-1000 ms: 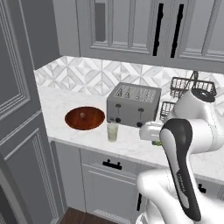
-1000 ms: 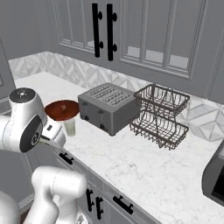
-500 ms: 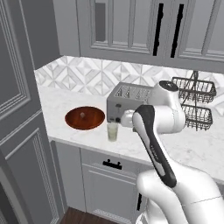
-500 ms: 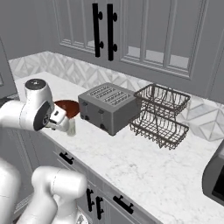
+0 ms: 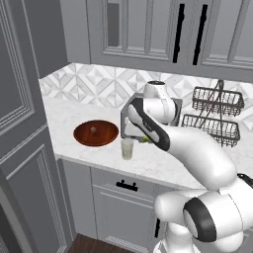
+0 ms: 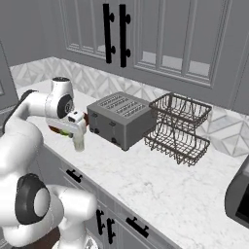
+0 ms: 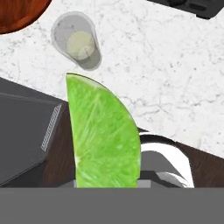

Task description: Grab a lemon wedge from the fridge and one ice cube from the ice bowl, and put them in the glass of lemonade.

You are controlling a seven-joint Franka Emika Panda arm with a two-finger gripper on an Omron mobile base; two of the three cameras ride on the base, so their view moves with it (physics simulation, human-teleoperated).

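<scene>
End effector [image 7: 107, 186] clamped on lemon wedge [image 7: 105, 135], above glass of lemonade [image 7: 78, 46]

Counter [image 5: 163, 163] looks like polished white marble with faint grey veins, smooth and a bit glossy. The wide round reddish-brown bowl [image 5: 96, 133] reads as wood, satin sheen, grain barely showing. At 12 o'clock in the hand view, the small clear glass tumbler [image 7: 76, 46] is see-through and slick. The bright green citrus wedge [image 7: 105, 135] has wet, fibrous-looking pulp. Boxy grey toaster [image 6: 121, 119]: brushed metal. Two-tier dark basket rack [image 6: 177, 129]: thin matt wire.
</scene>
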